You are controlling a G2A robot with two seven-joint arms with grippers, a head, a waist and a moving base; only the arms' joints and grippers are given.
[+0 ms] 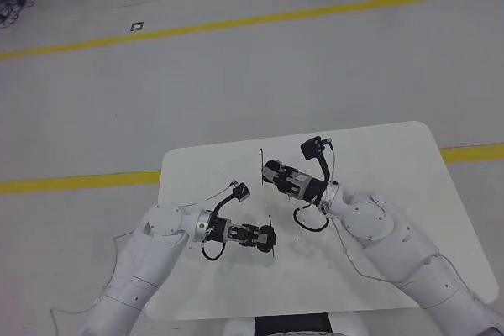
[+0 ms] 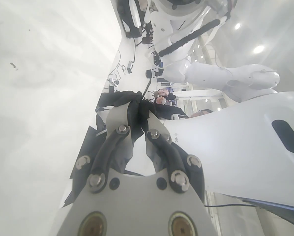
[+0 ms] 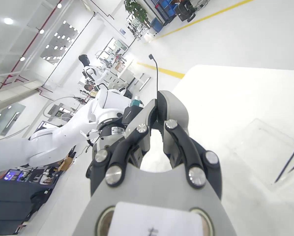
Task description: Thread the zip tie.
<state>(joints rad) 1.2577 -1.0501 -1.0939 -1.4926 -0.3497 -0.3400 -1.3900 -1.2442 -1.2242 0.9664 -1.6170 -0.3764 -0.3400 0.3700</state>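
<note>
Left gripper [image 1: 270,238], nearest the robot and over the table's [image 1: 403,160] near part, left of centre, is clamped on a thin black strap [image 2: 145,87] that projects past its tip. Right gripper [image 1: 267,174], just beyond it toward the far side, is clenched on the zip tie [image 3: 157,74], with the head end free. Two more ties [image 3: 288,164] lie in a clear tray [image 3: 260,128] on the table.

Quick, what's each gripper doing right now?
Left gripper: closed on a thin black strip.
Right gripper: closed on a zip tie.
</note>
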